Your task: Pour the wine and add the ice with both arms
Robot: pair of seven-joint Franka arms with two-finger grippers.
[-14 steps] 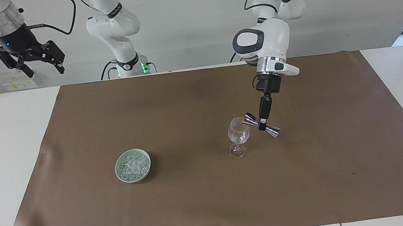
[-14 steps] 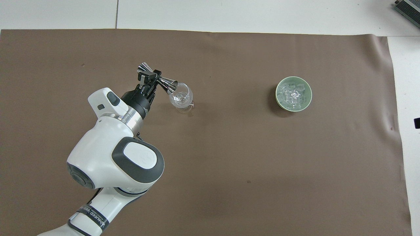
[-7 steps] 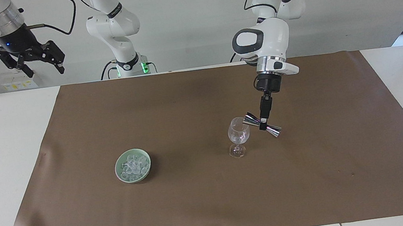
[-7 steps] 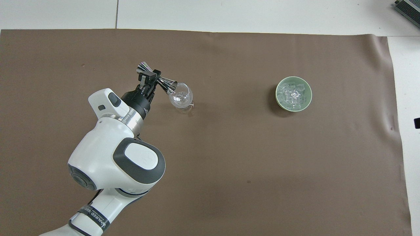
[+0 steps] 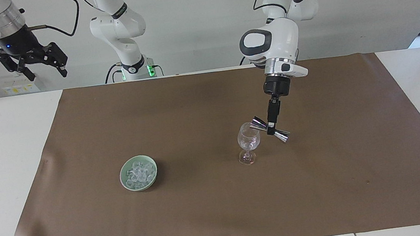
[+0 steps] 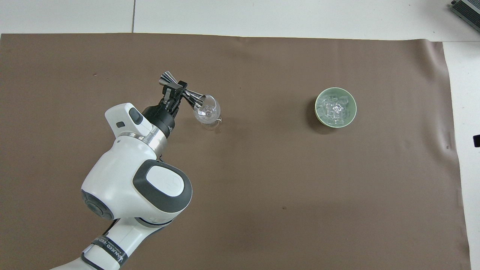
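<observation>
Change: since the earlier frames the left arm has hardly moved; the jigger with it is still over the glass rim, while the bowl and the glass stay in place.
Table: white top [image 5: 5,169], covered by a large brown mat [image 5: 212,199].
Left arm: it reaches over the mat; the left gripper [image 5: 271,129] is clamped on the waist of a metal jigger [image 5: 270,129], above the mat and just beside the glass.
Right arm: it waits high above its end of the table; the right gripper [image 5: 35,61] has its fingers spread apart and holds nothing.
Bowl: pale green bowl [image 5: 124,174], on the mat toward the right arm's end.
Glass: stemmed wine glass [image 5: 248,143], upright on the mat, well apart from the bowl.
Jigger: tilted, one cup end over the glass rim, the other end pointing away from the glass.
Ice: the ice [image 5: 139,173] lies heaped in the bowl; small clear pieces show also in the glass.
</observation>
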